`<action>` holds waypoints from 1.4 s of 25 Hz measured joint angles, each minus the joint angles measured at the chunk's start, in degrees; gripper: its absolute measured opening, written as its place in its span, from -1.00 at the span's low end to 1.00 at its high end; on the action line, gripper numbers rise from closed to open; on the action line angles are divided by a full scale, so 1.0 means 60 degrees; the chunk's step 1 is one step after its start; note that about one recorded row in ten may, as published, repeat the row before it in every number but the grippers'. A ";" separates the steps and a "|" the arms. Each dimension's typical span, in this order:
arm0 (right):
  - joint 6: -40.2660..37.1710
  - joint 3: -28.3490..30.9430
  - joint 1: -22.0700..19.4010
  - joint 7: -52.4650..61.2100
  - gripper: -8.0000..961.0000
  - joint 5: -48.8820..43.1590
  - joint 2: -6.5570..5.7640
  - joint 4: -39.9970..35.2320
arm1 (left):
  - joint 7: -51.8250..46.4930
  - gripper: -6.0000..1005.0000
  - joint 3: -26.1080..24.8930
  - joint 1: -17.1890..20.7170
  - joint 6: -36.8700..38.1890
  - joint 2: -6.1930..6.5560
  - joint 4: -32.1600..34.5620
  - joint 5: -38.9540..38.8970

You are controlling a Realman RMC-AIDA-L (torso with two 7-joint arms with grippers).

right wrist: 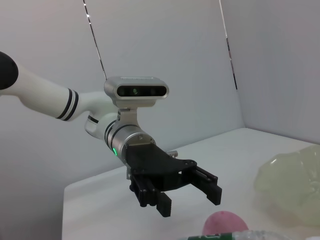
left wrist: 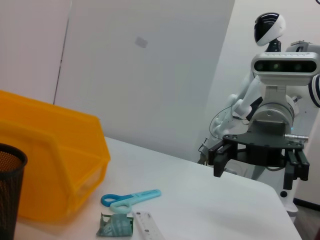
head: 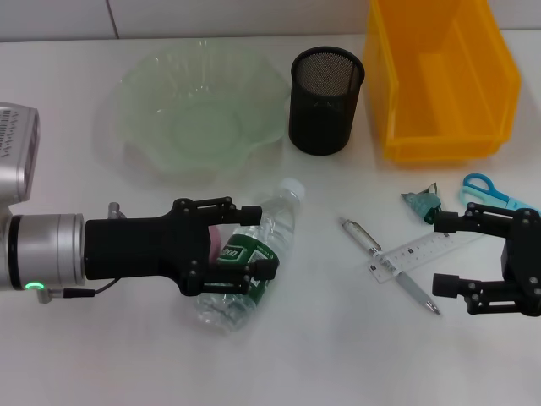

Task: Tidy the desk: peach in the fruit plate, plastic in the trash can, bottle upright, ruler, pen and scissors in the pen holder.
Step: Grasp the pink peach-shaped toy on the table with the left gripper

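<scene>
- Left end effector (head: 241,245) low over the lying bottle (head: 249,262), fingers spread wide, holding nothing; peach (head: 218,241) sits between them beside the bottle, likely the target.
- Plate (head: 152,101) at back left, bare; holder (head: 326,100) beside it.
- Pen (head: 389,264) and ruler (head: 423,251) crossed on the tabletop.
- Plastic (head: 421,201), scissors (head: 490,189) near the bin (head: 439,80).
- Right end effector (head: 448,254) wide, holding nothing, by the ruler's end.
</scene>
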 joint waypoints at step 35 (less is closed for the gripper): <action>0.0997 -0.0911 0.0646 0.0143 0.75 0.0019 0.0162 0.0561 | -0.0005 0.59 -0.0044 0.1238 0.0340 0.0053 0.1508 -0.0208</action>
